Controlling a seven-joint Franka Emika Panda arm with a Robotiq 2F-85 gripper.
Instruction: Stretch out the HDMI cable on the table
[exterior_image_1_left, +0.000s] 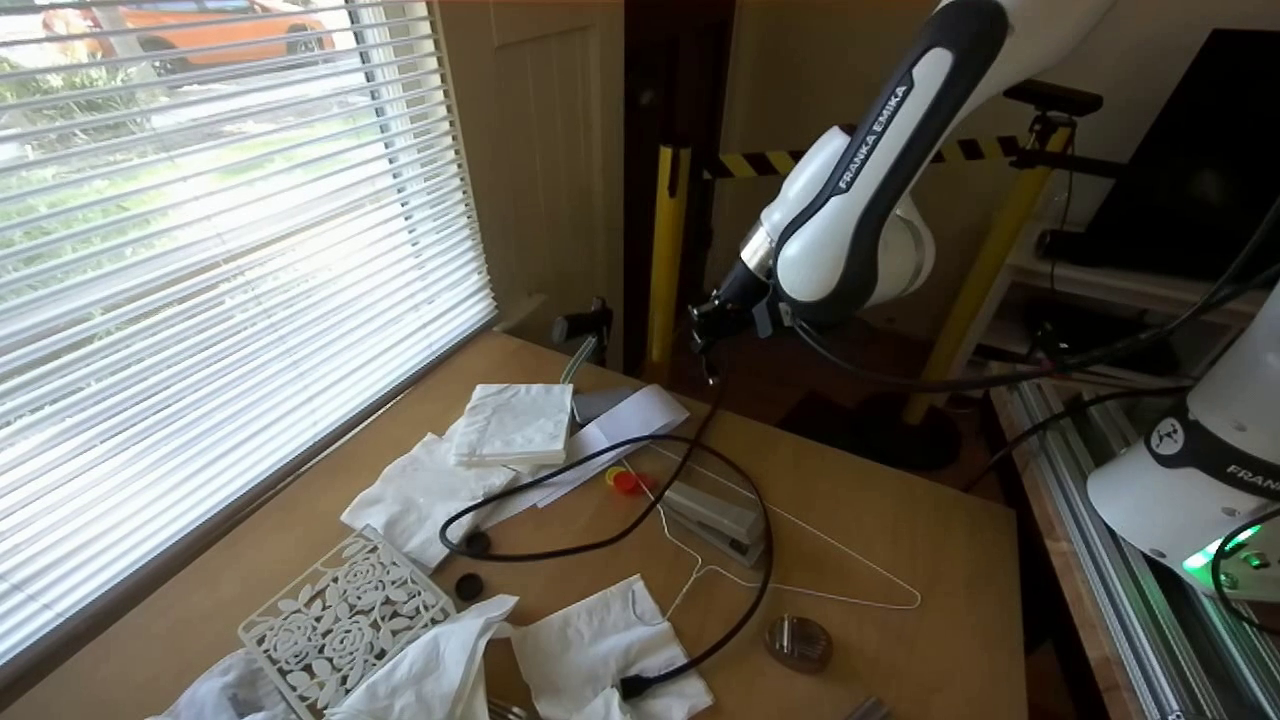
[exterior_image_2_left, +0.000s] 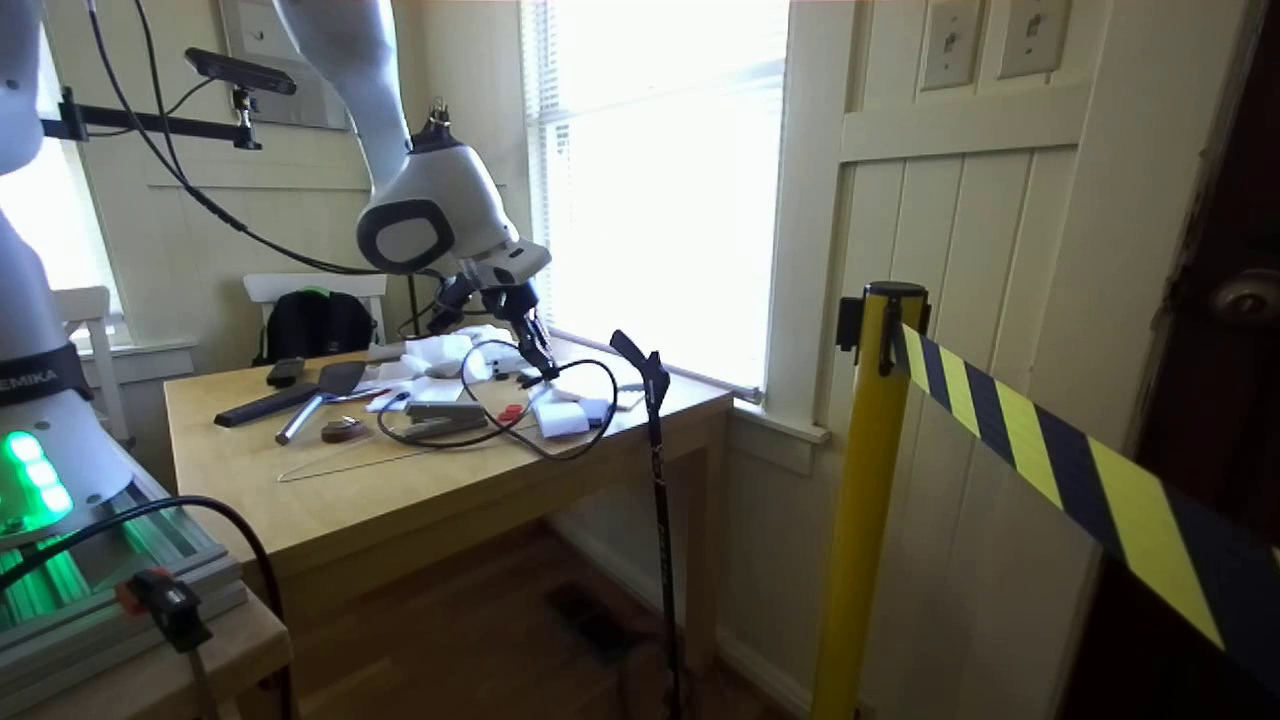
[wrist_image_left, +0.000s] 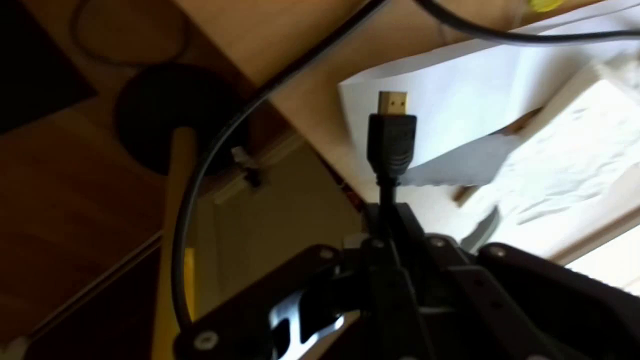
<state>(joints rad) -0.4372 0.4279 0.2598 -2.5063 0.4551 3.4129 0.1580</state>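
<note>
Table (exterior_image_1_left: 890, 525) in both exterior views; wrist view close, along end effector (wrist_image_left: 387, 215).

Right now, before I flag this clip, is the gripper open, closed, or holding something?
Gripper: closed, holding the HDMI cable just behind its plug.

The black HDMI cable (exterior_image_2_left: 570, 458) curves from the fingers (exterior_image_2_left: 536, 348) in loose loops.
</note>
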